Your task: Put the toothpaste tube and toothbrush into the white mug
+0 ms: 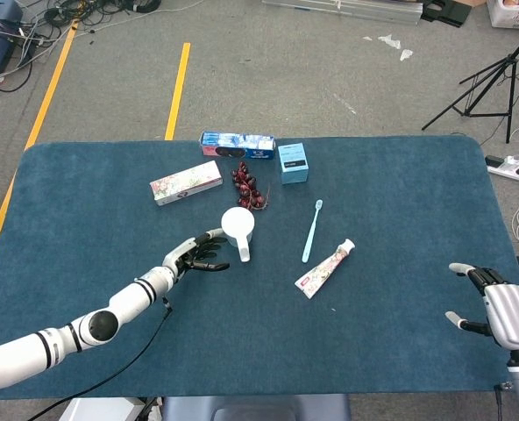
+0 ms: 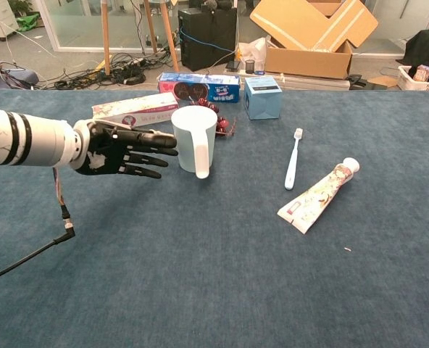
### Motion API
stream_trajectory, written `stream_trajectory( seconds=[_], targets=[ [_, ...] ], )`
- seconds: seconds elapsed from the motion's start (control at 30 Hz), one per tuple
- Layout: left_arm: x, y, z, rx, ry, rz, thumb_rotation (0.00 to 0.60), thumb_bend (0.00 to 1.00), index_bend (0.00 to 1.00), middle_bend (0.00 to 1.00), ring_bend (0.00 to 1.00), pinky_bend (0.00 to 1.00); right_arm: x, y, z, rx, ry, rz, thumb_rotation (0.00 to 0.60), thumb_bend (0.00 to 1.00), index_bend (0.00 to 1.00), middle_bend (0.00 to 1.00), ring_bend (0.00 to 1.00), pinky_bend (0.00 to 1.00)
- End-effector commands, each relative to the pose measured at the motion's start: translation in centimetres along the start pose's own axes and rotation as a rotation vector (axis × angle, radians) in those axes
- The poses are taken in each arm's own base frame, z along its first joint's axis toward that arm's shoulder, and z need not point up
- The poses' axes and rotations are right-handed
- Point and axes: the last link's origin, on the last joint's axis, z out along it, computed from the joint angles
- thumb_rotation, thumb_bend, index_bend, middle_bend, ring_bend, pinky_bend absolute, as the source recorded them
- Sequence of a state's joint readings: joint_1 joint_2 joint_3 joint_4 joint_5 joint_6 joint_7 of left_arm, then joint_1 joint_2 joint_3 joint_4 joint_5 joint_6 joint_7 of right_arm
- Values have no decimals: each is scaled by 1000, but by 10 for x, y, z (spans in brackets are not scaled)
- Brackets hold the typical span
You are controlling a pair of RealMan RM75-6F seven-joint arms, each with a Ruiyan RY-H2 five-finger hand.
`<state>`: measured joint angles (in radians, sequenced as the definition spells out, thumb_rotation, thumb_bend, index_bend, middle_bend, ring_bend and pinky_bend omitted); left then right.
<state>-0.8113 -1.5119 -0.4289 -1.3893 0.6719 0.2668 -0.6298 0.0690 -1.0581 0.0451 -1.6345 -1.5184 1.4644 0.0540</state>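
white mug (image 2: 194, 136): plain white
toothbrush (image 2: 293, 158): pale blue
toothpaste tube (image 2: 317, 196): white, floral print
worktop (image 2: 214, 275): dark teal
grapes (image 2: 222, 125): dark red

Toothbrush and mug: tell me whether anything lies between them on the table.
Nothing visible does. The toothbrush lies flat to the right of the white mug, with only bare blue cloth between them. The cherries sit behind the mug, off that line, and the toothpaste tube lies nearer the robot than the toothbrush.
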Motion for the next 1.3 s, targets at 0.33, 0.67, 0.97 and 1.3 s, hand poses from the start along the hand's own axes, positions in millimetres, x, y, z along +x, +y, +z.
stream_trajectory(
  seconds=[0.33, 0.67, 0.97, 1.3],
  targets=[
    [-2, 0, -2, -2, -8, -1, 600, 24, 80, 126, 96, 90, -1, 0, 0, 0, -3, -2, 600, 0, 315, 405, 350, 607],
    [8, 0, -9, -13, 24, 2, 600, 24, 82, 126, 96, 90, -1, -1, 0, 0, -3, -2, 600, 0, 315, 405, 350, 607],
    [24, 1, -28, -49, 90, 80, 600, 33, 82, 126, 96, 90, -3, -2, 0, 1, -13, -8, 600, 0, 315, 405, 350, 607],
    [51, -5, -80, -110, 243, 376, 600, 39, 83, 126, 95, 90, -6, -2, 2, -3, -23, -13, 600, 0, 315, 405, 350, 607]
  ],
)
